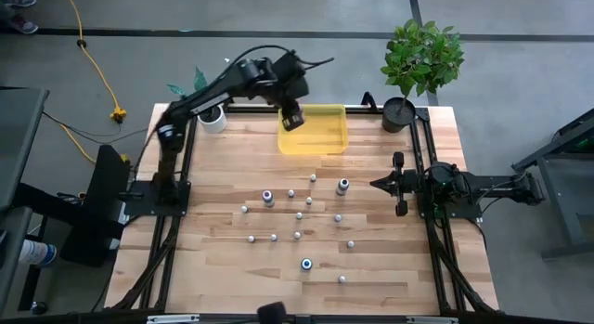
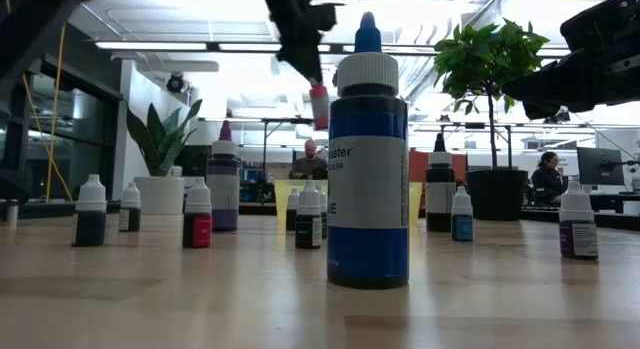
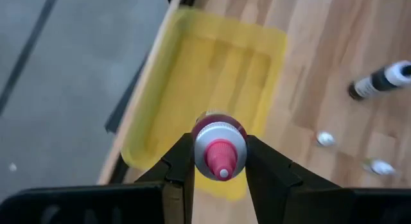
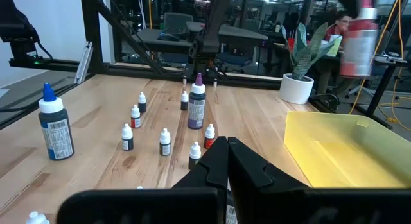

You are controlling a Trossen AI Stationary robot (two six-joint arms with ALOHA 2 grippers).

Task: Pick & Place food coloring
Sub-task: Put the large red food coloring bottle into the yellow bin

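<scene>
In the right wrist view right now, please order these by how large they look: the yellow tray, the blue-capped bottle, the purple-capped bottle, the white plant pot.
1. yellow tray, clearly the largest.
2. blue-capped bottle.
3. purple-capped bottle; it stands farther from the camera, so its true size against the blue-capped one is unsure.
4. white plant pot, about alike with the purple-capped bottle.

the big blue-capped bottle (image 2: 368,159) showed "ster" on its pale label, with "COLOR" under it; a single "e" stood lower; nothing else was readable

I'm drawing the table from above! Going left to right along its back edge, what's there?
white pot → yellow tray → black pot with the leafy plant
</scene>
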